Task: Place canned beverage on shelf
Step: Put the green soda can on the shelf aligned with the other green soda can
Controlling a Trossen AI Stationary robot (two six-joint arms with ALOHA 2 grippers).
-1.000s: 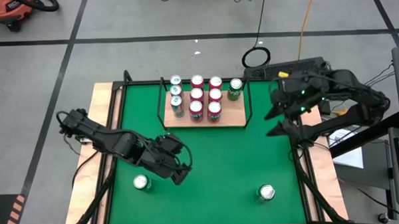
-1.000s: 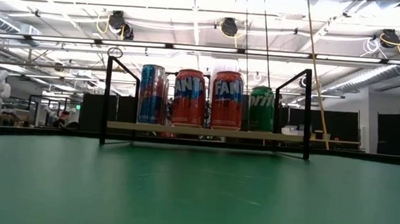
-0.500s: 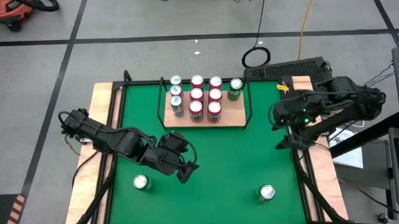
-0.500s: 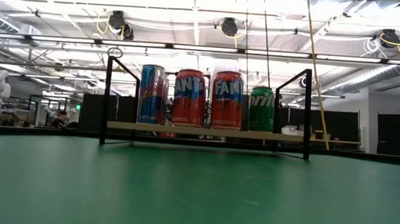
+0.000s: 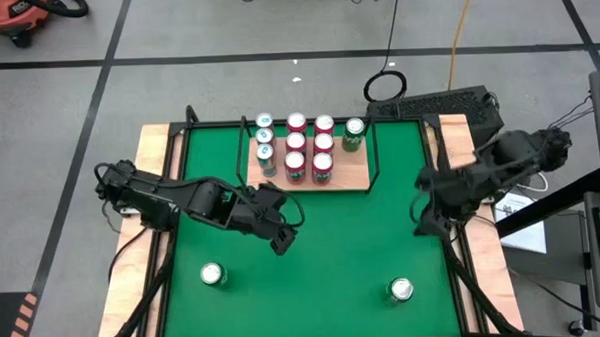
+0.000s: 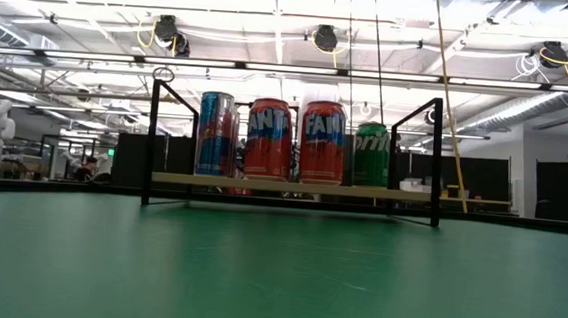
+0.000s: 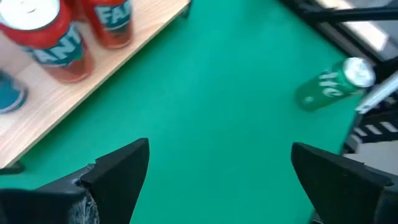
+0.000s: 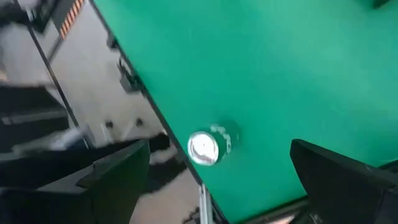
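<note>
The shelf (image 5: pixel 352 177), a light-wood board with black rails, stands at the far middle of the green mat and holds several cans (image 5: pixel 295 142) upright; the low view shows it too (image 6: pixel 292 187). Two green cans stand upright on the mat: one near left (image 5: pixel 214 275), and one near right (image 5: pixel 400 289), also in both wrist views (image 7: pixel 333 87). My left gripper (image 5: pixel 285 235) is open and empty over the mat, near of the shelf. My right gripper (image 5: pixel 422 216) is open and empty at the mat's right edge.
The green mat (image 5: pixel 343 247) lies on a wooden tabletop (image 5: pixel 149 154) with black frame rails along its sides. Open mat lies between the shelf and the two loose cans. A black cable loop (image 5: pixel 385 85) lies on the floor beyond the far edge.
My left gripper has moved toward the table's right edge and a little toward the far edge, away from the near-left can. My right gripper has moved from beside the shelf's right end toward the near edge, along the mat's right side. No can has moved.
</note>
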